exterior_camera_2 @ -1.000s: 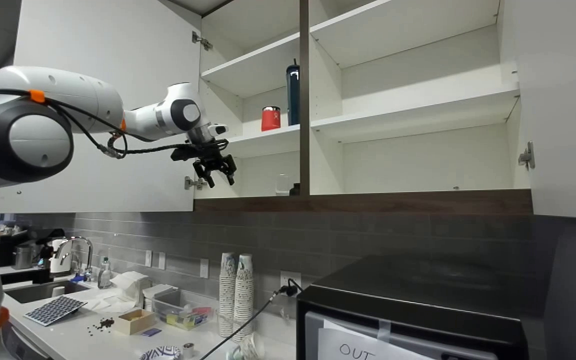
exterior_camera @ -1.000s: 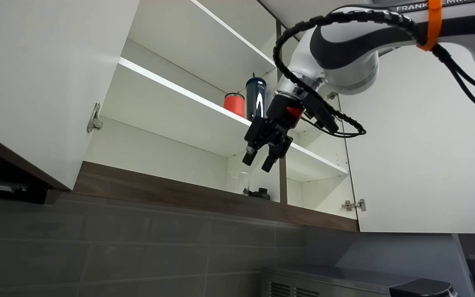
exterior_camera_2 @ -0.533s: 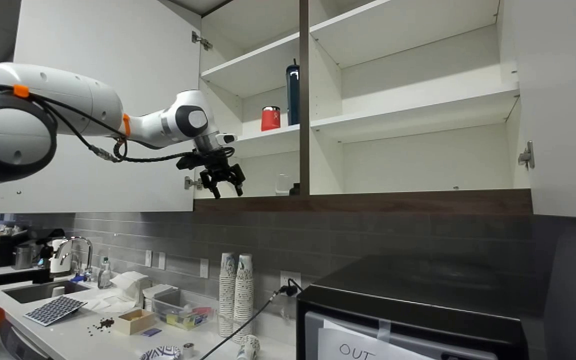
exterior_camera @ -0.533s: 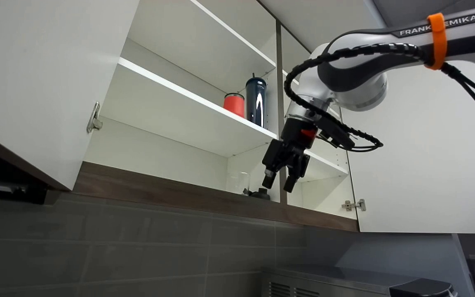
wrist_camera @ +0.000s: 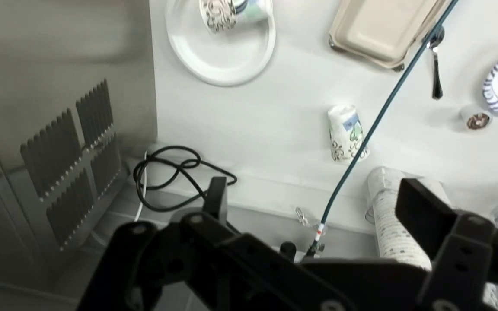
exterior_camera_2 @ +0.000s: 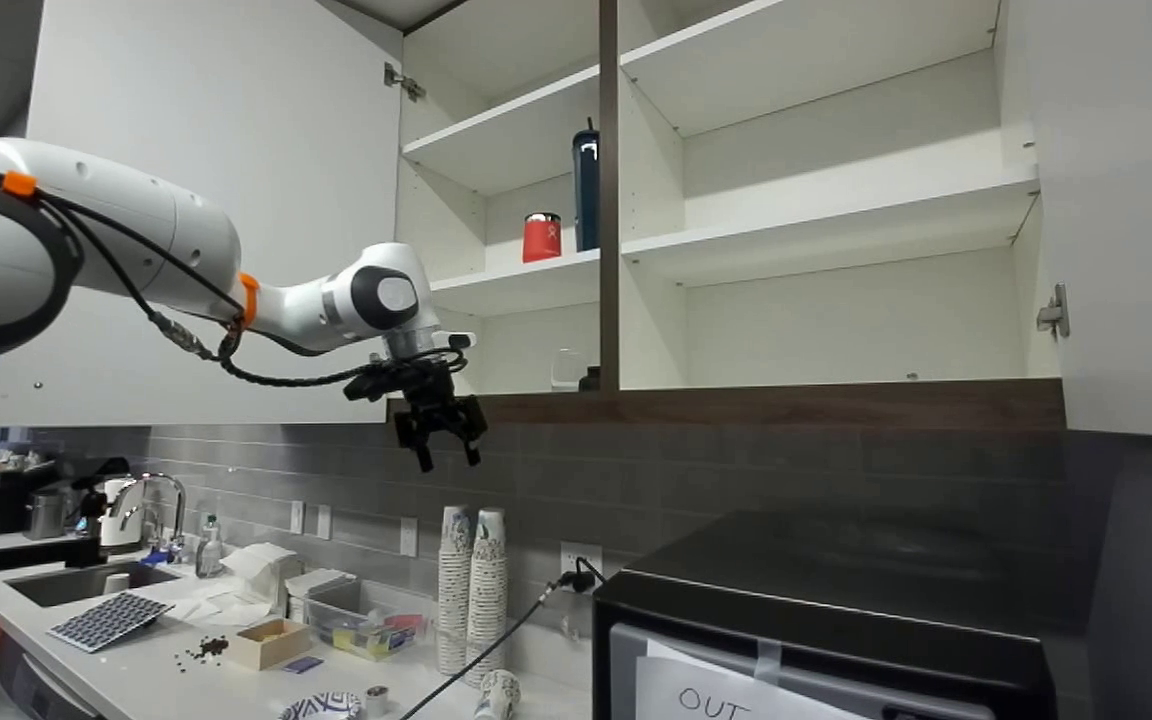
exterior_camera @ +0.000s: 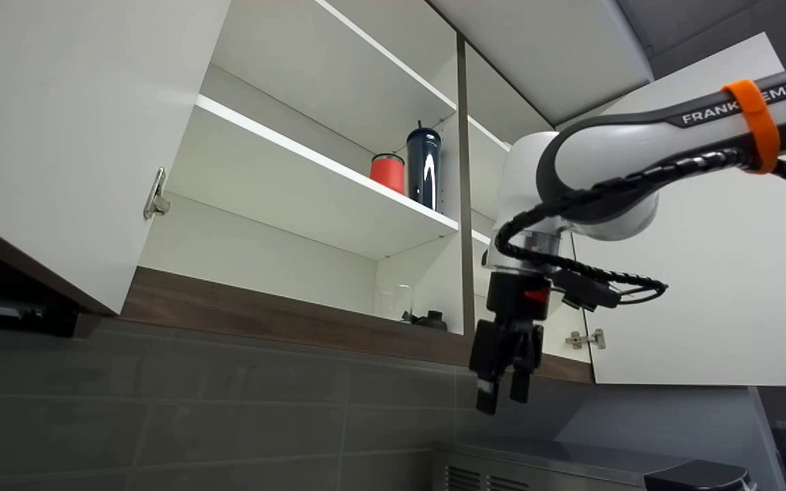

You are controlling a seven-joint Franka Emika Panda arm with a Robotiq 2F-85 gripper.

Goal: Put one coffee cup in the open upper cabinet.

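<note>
I am holding my pincer with its two fingers standing wide apart and pointing down. Below it, in the wrist view, a white coffee cup with dark swirls is resting on the white counter; a teal cable is passing along its edge, and I am unable to tell whether they are touching. Two stacks of cups are standing near it. Farther off, another coffee cup is lying on a white plate. Behind my pincer, in both exterior views, the upper cabinet is standing with both doors open, a red tumbler and a dark blue bottle sharing one shelf.
</note>
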